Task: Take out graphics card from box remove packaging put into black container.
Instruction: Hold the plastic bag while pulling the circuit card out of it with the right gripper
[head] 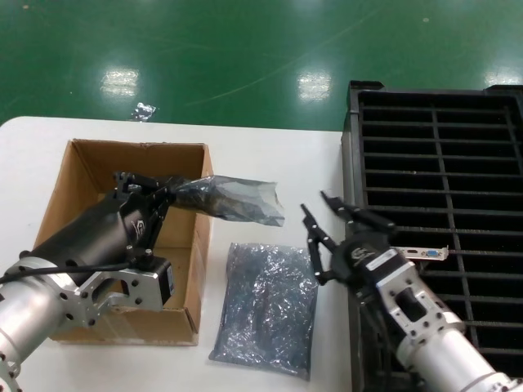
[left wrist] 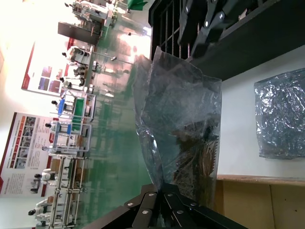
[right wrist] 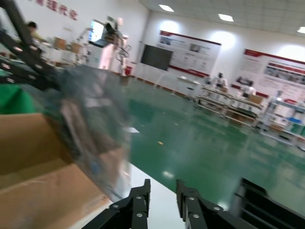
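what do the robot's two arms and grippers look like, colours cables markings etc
Both arms are built alike: silver-grey metal cylinder links ending in black grippers with thin, angular black fingers. The left gripper has a long black housing with a small white logo, a silver bracket with cut-outs, and a black cable along the forearm. The right gripper carries a white printed label on its black body.

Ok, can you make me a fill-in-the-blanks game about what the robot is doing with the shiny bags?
1. The left gripper holds a shiny bag above the brown ____.
2. A second, empty-looking bag lies flat on the white ____.
3. The right gripper hangs with its fingers ____, holding nothing.
4. A bare card with a blue port rests on the ____ container.

Missing words: box; table; open; black
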Motion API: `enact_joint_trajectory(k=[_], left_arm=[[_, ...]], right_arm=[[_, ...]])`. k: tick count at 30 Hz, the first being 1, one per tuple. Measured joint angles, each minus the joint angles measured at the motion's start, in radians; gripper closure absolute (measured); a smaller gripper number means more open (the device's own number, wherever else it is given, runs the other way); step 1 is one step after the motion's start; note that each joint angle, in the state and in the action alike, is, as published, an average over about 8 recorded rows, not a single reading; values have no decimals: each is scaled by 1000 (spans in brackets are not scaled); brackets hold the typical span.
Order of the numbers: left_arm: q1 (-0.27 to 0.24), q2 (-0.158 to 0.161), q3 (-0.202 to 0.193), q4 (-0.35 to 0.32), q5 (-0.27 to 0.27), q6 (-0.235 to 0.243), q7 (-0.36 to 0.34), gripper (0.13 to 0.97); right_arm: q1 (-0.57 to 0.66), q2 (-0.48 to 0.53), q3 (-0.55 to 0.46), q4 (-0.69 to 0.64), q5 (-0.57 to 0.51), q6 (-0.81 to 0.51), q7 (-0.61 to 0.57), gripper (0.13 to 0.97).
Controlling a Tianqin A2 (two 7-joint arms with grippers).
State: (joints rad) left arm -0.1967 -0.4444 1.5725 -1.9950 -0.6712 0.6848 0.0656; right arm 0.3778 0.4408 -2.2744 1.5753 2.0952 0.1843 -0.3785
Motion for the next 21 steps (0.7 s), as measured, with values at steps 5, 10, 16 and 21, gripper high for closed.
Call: enact_joint_trajectory(k=[5,10,16,21], left_arm=[[0,0,0,0,0,0,0,958],[0,0,0,0,0,0,0,958],[0,0,0,0,0,0,0,958],[0,0,0,0,0,0,0,958]], right_arm=[[22,-18,-18,-22,-37,-44,24,830],[47,-28,-36,-43,-63,-67,45,880],[68,-6,-70,-34,-64,-63,63,934],[80,19,-102,-11,-58,-57,71,954]])
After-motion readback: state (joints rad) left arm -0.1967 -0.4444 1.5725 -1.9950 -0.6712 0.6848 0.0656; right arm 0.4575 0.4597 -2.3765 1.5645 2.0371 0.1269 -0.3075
